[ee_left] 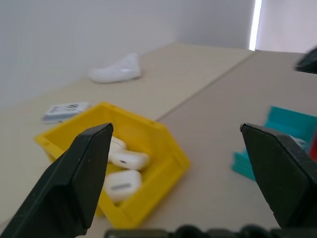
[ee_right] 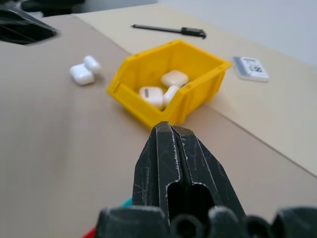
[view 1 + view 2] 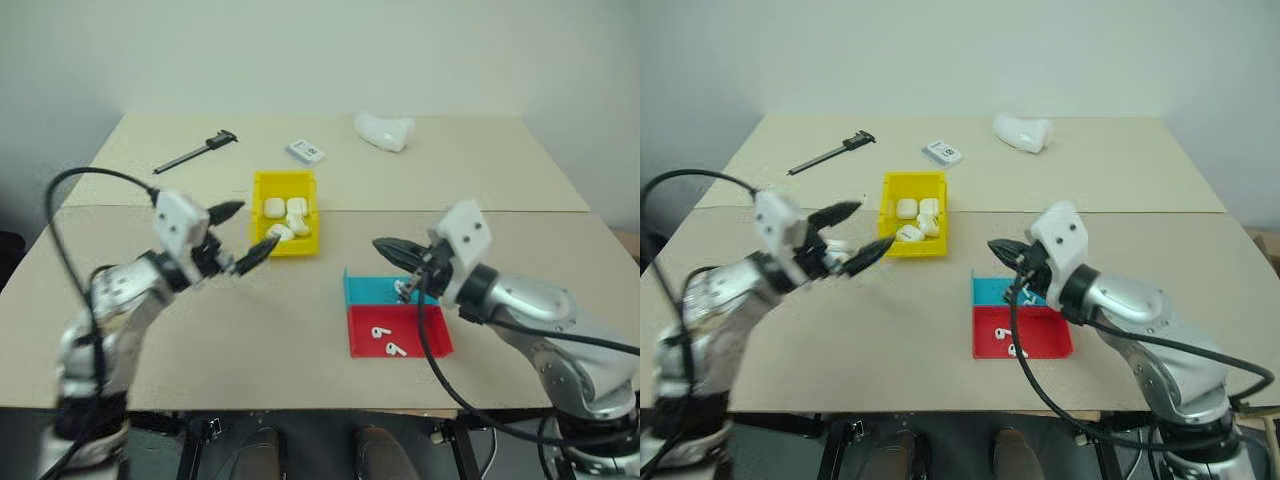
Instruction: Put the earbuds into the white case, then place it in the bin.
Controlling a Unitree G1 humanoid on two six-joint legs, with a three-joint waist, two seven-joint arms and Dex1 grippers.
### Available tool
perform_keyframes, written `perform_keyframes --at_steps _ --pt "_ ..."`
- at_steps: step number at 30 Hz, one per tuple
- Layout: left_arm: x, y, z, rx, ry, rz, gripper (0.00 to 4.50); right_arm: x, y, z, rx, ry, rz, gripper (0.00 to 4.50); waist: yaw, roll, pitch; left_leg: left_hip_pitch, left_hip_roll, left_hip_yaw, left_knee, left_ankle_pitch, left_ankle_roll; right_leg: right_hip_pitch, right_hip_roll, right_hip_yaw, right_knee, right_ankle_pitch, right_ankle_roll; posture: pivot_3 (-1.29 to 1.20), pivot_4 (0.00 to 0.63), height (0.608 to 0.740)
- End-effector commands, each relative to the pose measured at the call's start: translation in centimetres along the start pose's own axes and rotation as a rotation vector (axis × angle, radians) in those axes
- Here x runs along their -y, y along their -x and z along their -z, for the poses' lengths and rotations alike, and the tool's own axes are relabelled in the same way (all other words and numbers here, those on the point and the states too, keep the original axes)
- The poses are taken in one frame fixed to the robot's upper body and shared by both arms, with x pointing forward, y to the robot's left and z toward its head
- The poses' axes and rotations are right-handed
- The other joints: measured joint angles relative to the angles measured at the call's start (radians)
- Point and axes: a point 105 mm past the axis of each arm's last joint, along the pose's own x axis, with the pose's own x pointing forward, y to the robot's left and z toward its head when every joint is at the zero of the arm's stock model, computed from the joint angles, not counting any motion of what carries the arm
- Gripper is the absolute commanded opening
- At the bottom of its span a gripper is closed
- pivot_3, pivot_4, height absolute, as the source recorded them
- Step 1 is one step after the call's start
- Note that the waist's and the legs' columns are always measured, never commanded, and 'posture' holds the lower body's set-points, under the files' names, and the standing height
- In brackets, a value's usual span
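Left gripper [image 3: 237, 237]: I hold it just beside the yellow bin [image 3: 258, 187], jaws spread wide and empty, which I read as a case just let go.
Bin: it stands near the table's middle with several white cases [image 3: 297, 208] lying inside, so part of the job looks done.
Loose case: one open case [image 2: 83, 71] rests on the table [image 3: 500, 160] near the bin's outer wall, apart from it, in the right wrist view.
Right gripper [image 3: 385, 246]: I keep it pinched tight on nothing, hanging above the blue tray [image 3: 365, 288].
Earbuds [image 3: 385, 340]: two lie in the red tray [image 3: 425, 340], close under my right arm, probably next to be picked.
Far edge: a black tool [image 3: 193, 152], a white-blue card [image 3: 306, 151] and a white lump [image 3: 384, 130] sit well away from the work.
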Motion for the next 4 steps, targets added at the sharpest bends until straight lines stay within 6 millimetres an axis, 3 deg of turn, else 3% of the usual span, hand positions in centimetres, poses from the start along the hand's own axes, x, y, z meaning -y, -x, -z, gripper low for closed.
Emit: perform_keyframes --at_steps 1,4 --pt "2.3 1.9 -1.7 -0.011 -0.004 0.090 4.48 1.1 1.6 -0.4 0.024 0.060 0.005 0.00 0.005 0.000 0.000 0.001 0.000 0.000 0.000 0.000 0.000 0.001 0.000 0.000 0.000 0.000 0.000 0.00 0.150 0.740" --pt "2.9 3.0 -1.3 -0.048 0.027 0.080 4.48 1.2 2.4 0.1 -0.001 0.081 -0.034 0.00 0.004 0.000 0.000 0.005 -0.001 0.000 0.000 0.000 0.000 0.003 0.001 0.000 0.000 0.000 0.000 0.00 0.150 0.740"
